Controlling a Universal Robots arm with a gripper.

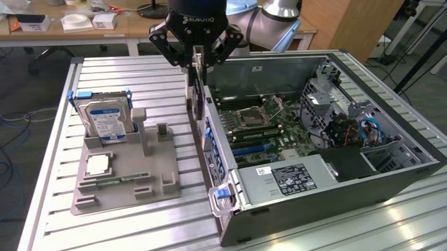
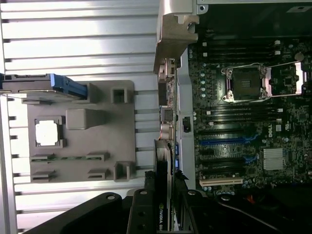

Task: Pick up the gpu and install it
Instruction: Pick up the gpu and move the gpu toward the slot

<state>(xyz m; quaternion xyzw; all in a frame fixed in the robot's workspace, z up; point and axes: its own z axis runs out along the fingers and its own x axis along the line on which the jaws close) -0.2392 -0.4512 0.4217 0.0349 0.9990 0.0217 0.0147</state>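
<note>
The gpu (image 1: 198,99) hangs on edge, long side pointing down, over the left wall of the open computer case (image 1: 300,206). My gripper (image 1: 198,64) is opening at its upper end, one finger on each flat face. In the wrist view the gpu (image 2: 165,122) appears edge-on between my fingers (image 2: 146,209), and its silver bracket (image 2: 175,34) is at the far end. The card lines up along the case wall, beside the motherboard (image 2: 243,122) and its blue slots (image 2: 222,142). It is above the case, not seated in a slot.
A grey holder tray (image 1: 125,183) lies on the slatted table at the exterior view's left. It carries an upright hard drive (image 1: 104,117), a square silver chip (image 1: 98,164) and a narrow green memory stick (image 1: 115,181). The power supply (image 1: 290,178) fills the case's near end.
</note>
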